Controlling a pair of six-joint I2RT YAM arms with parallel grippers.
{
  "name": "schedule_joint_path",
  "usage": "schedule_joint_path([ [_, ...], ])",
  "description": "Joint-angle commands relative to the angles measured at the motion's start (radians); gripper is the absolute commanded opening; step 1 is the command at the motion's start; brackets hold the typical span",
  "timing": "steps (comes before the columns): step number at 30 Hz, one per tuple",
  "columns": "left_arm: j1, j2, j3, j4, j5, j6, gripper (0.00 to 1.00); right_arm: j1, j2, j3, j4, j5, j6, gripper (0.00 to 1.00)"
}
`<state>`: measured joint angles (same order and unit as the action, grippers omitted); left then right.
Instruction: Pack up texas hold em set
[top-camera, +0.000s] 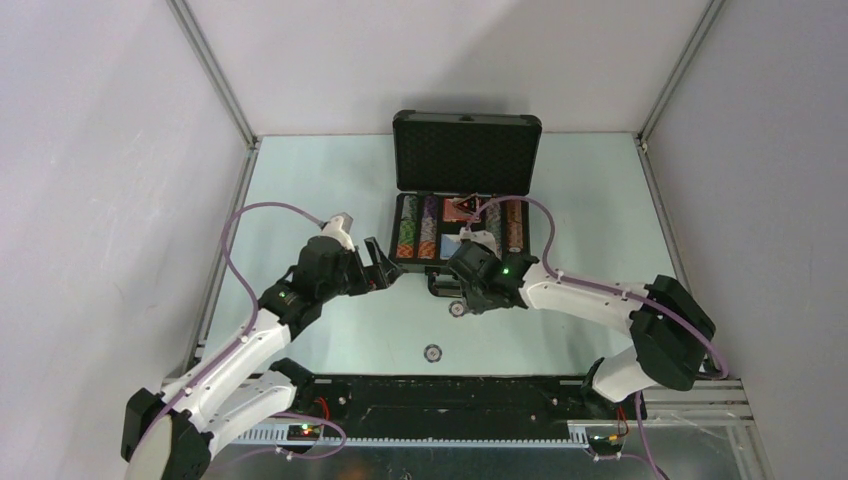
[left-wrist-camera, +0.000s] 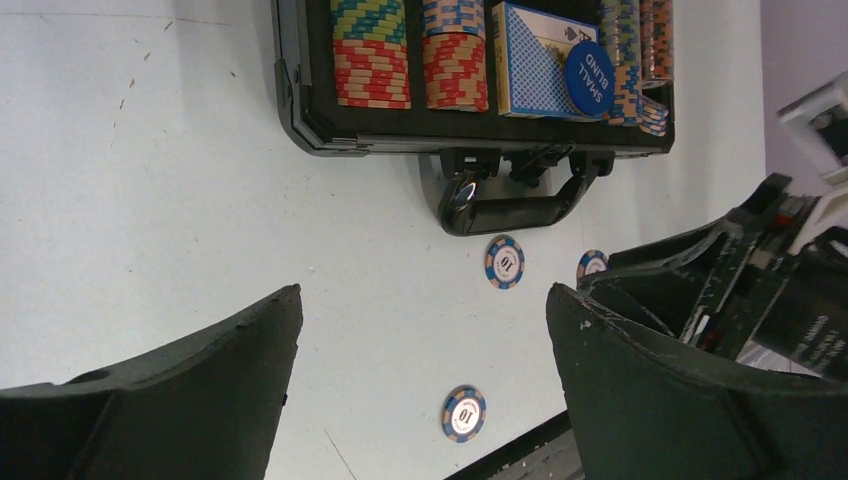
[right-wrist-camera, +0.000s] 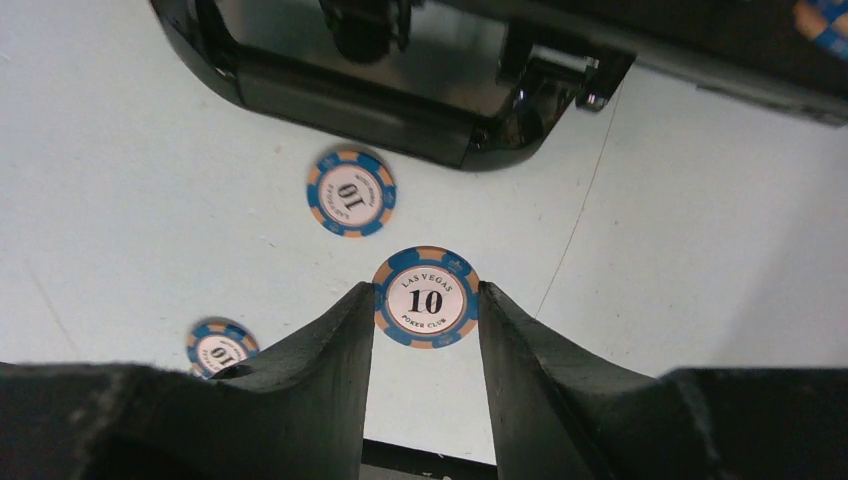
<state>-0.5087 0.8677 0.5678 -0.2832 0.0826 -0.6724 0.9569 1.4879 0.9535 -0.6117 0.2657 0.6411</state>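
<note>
A: Right pincer (right-wrist-camera: 426, 318)?
B: Clamped on a blue "10" chip (right-wrist-camera: 426, 297), seemingly just above the counter (top-camera: 580, 220), before the open briefcase (top-camera: 466, 150) at the far edge's middle.
A: Left pincer (left-wrist-camera: 425, 305)?
B: Spread wide, empty. A loose chip (right-wrist-camera: 350, 192) lies beside the briefcase handle (right-wrist-camera: 400, 110).

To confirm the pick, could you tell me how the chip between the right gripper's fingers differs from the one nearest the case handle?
The pinched chip is clasped on both edges by the right gripper; the free chip lies untouched. The pinched chip's 10 reads upright in the right wrist view; the free chip's is roughly upside down. The free chip sits nearer the handle. Both have blue-and-tan rims and white centres.
</note>
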Motion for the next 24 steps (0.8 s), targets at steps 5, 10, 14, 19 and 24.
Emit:
schedule_joint_path([
  [5, -0.008, -0.001, -0.017, 0.043, 0.009, -0.01, 0.96, -0.08, -0.032, 0.153, -0.03, 0.028, -0.088, 0.46],
  [10, -0.008, 0.004, -0.017, 0.043, 0.009, -0.007, 0.96, -0.134, 0.029, 0.252, -0.029, 0.018, -0.157, 0.46],
  [14, -0.008, 0.008, -0.016, 0.043, 0.01, -0.005, 0.96, -0.164, 0.109, 0.349, -0.031, 0.019, -0.209, 0.46],
  [19, -0.008, 0.008, -0.017, 0.043, 0.011, -0.001, 0.96, -0.188, 0.226, 0.465, -0.035, 0.019, -0.26, 0.46],
  [24, -0.008, 0.012, -0.016, 0.044, 0.01, 0.001, 0.96, -0.188, 0.318, 0.575, -0.058, 0.028, -0.286, 0.46],
])
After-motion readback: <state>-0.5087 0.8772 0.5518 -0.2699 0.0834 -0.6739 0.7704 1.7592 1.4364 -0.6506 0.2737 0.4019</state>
